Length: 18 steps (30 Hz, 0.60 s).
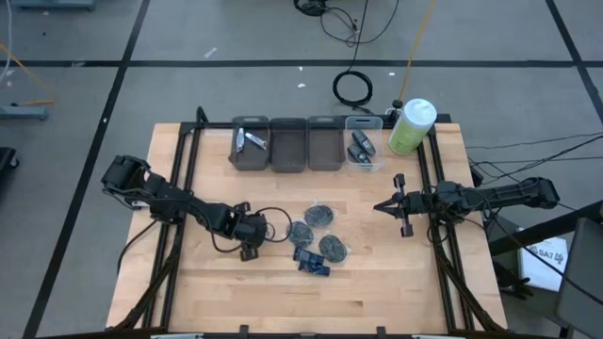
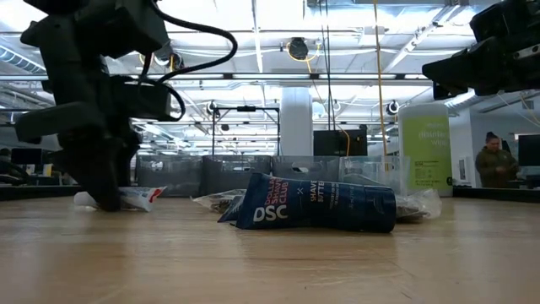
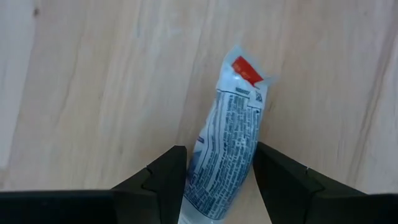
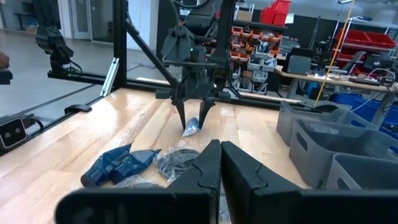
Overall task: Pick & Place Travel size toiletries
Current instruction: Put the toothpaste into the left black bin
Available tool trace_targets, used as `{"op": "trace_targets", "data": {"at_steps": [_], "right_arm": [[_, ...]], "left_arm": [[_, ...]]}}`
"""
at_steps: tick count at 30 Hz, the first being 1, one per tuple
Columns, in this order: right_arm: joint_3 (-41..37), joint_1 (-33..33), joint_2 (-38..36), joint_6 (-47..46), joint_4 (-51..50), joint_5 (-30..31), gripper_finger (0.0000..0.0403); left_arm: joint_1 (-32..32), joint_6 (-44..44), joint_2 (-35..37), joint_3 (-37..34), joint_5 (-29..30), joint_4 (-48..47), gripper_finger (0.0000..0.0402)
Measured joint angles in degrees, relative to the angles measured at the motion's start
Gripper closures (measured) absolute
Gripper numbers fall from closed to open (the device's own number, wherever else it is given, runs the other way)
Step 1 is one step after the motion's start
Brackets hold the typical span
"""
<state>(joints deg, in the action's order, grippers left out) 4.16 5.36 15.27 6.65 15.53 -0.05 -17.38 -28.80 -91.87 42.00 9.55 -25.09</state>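
Two fingers: the left gripper (image 3: 217, 180) has its fingers (image 3: 165, 180) on either side of a white-and-blue tube (image 3: 227, 149), touching its flanks
Tube: lies flat on the wooden table (image 1: 396, 282), its red-tagged end pointing away from the fingers
Left gripper place: low at the table, left of the dark blue packets (image 1: 312, 261) and discs (image 1: 321, 216)
Right gripper (image 1: 381, 205): fingers pressed together, empty, near the bins (image 1: 287, 146)

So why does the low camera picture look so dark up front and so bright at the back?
Low view: ceiling lights glare behind, so the left gripper shows as a dark silhouette, and the near tabletop is soft. Left wrist view: the white-and-blue tube between the fingers is evenly lit, its print slightly blurred.
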Motion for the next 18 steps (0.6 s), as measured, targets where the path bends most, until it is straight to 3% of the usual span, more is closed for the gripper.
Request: {"op": "trace_targets", "data": {"at_steps": [10, 13, 18], "right_arm": [[0.02, -0.01, 0.04, 0.0, 0.02, 0.0, 0.0399], [0.0, -0.01, 0.04, -0.01, 0.02, 0.0, 0.0399], [0.0, 0.01, 0.04, 0.01, 0.02, 0.0, 0.0399]], "left_arm": [[0.04, -5.92, -0.05, -0.09, 0.56, 0.03, 0.0222], [0.04, -5.92, -0.08, -0.11, 0.5, 0.05, 0.0251], [0.08, -4.48, -0.16, -0.17, -0.52, 1.24, 0.0332]]}}
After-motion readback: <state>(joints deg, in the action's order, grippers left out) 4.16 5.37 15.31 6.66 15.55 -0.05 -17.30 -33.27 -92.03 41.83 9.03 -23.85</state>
